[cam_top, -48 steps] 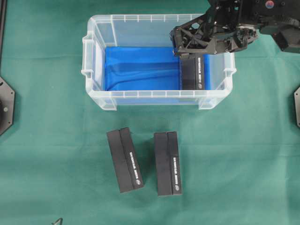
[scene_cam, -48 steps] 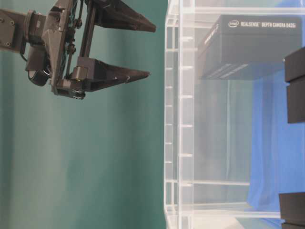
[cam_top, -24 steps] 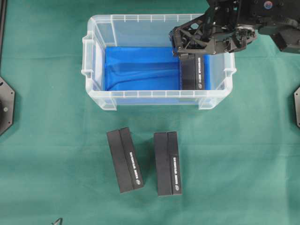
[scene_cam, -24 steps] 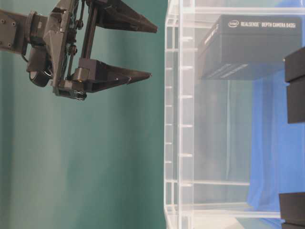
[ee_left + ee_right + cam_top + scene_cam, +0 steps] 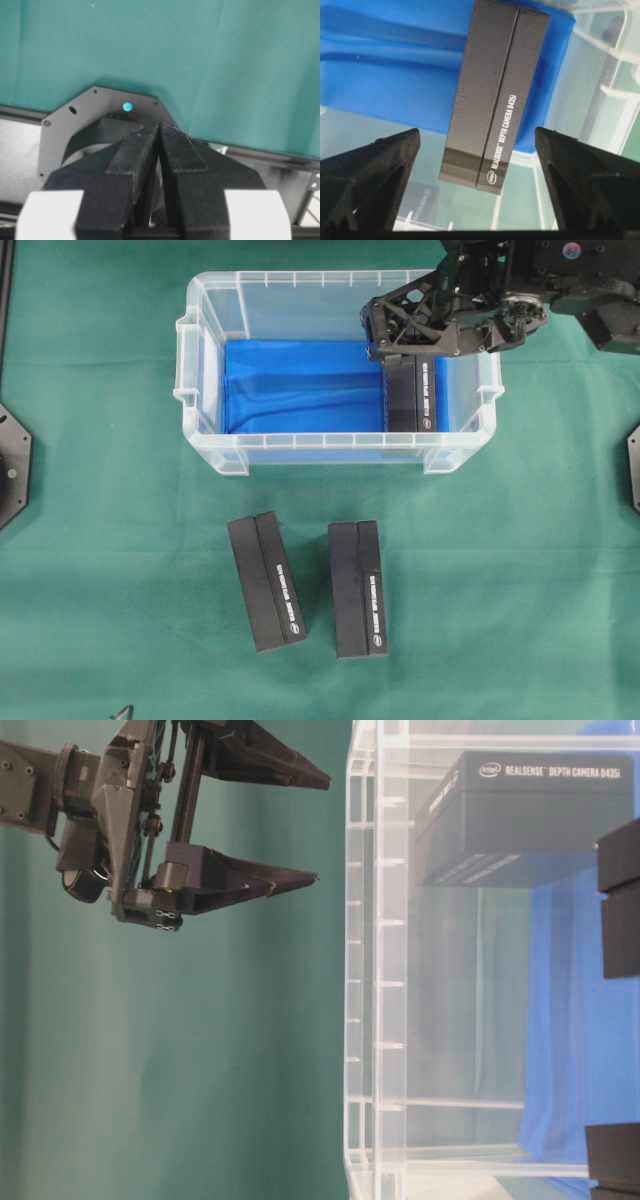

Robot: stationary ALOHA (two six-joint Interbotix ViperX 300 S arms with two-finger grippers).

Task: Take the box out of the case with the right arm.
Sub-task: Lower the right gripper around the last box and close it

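right gripper [image 5: 385, 340] spread wide above the case [image 5: 200, 390] – nothing grasped, box [image 5: 492, 95] below, left gripper [image 5: 159, 131] clenched

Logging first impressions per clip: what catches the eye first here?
The clear case with its blue lining stands at the top of the green cloth. The right end effector hangs open above the black box inside it. Two matching boxes lie outside, in front.
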